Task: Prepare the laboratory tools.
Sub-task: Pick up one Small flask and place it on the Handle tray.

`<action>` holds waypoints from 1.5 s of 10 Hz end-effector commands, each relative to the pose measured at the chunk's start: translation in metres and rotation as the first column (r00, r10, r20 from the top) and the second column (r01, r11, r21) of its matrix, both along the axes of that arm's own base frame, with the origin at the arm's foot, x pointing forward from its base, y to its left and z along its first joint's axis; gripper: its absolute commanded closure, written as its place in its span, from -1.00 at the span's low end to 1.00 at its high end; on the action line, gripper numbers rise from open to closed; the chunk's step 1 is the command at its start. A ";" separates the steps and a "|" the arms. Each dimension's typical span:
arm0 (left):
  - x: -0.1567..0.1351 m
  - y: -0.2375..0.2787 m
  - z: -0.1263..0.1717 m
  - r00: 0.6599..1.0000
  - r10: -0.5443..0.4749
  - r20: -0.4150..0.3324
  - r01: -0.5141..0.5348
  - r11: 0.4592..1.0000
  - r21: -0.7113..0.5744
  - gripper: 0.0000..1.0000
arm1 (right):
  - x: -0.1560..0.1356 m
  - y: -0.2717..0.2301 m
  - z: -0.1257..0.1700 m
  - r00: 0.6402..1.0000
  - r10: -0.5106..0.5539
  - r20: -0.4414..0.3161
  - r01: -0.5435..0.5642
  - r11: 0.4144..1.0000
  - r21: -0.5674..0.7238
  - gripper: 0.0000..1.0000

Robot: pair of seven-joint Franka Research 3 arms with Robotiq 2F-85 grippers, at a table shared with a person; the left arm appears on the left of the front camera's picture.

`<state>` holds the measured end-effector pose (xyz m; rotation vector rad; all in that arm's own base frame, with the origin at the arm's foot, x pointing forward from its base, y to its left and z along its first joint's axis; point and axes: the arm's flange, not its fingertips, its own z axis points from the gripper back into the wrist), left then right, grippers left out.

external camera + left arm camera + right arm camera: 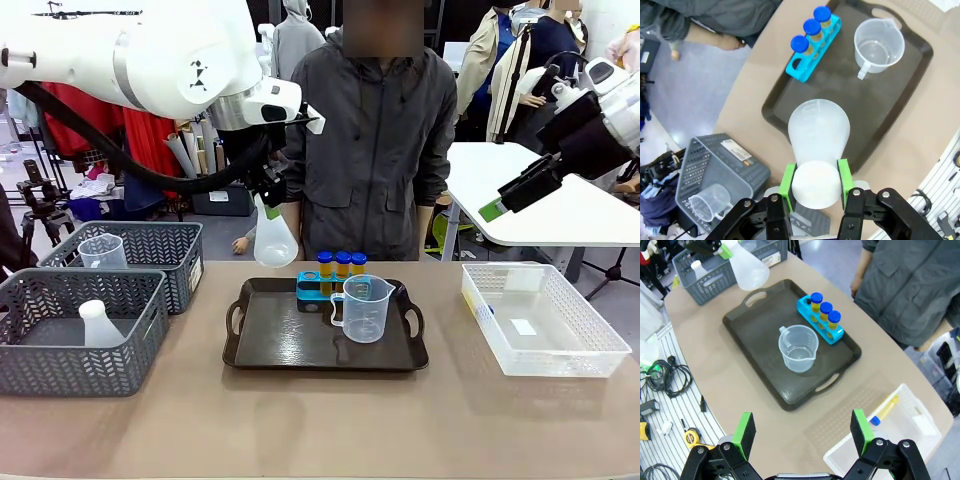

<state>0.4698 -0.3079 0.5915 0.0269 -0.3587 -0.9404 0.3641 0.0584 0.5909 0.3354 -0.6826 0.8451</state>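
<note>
Tan bench [330, 420] w/ a person standing at its far edge, racks and other tables behind. Front view: left gripper [268, 192] hangs above the bench's far-left part, clenched on the neck of the conical flask [274, 238], flask's long axis vertical, wide base down, just off the dark tray [300, 345] at its far-left corner. On the tray: measuring beaker [364, 308] mid-right, empty; blue rack [318, 290] at the far edge w/ 3 capped tubes [342, 264] of yellow liquid. Left edge: two grey baskets [60, 340], one holding a second flask, the other a second beaker. Clear bin [540, 318] near the right edge. Right gripper [492, 210] is up high at the right, far from the tray; left arm is the nearer one. Left wrist view: green pads [787, 181] pinch the flask neck; flask base sits over the tray's near rim, so the set-down spot lies straight below and slightly inward, clear of beaker and rack. Right wrist view: right gripper's jaws stand released, wide apart, nothing between; one more tube [884, 410] lies inside the bin.
</note>
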 end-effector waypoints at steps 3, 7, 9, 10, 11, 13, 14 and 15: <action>0.028 -0.011 -0.032 0.995 0.008 -0.095 -0.001 0.997 0.073 1.00 | 0.001 0.000 0.001 1.000 0.007 -0.003 -0.007 1.000 0.025 -1.00; 0.050 -0.023 -0.085 0.989 -0.044 -0.143 0.057 0.995 0.082 1.00 | 0.001 0.000 0.001 1.000 0.007 -0.003 -0.007 1.000 0.025 -1.00; 0.059 -0.029 -0.107 0.978 -0.079 -0.193 0.092 0.994 0.059 1.00 | 0.001 0.000 0.001 1.000 0.007 -0.003 -0.007 1.000 0.025 -1.00; 0.063 -0.033 -0.118 0.974 -0.093 -0.207 0.107 0.992 0.061 1.00 | 0.001 0.000 0.001 1.000 0.007 -0.003 -0.007 1.000 0.025 -1.00; 0.065 -0.036 -0.129 0.969 -0.111 -0.221 0.127 0.990 0.064 1.00 | 0.001 0.000 0.001 1.000 0.007 -0.003 -0.007 1.000 0.025 -1.00; 0.068 -0.043 -0.146 0.960 -0.135 -0.244 0.155 0.986 0.063 1.00 | 0.001 0.000 0.001 1.000 0.007 -0.003 -0.007 1.000 0.025 -1.00; 0.070 -0.046 -0.151 0.956 -0.144 -0.255 0.164 0.985 0.058 1.00 | 0.001 0.000 0.001 1.000 0.007 -0.003 -0.007 1.000 0.025 -1.00; 0.071 -0.047 -0.154 0.953 -0.148 -0.263 0.168 0.984 0.056 1.00 | 0.001 0.000 0.001 1.000 0.007 -0.003 -0.007 1.000 0.025 -1.00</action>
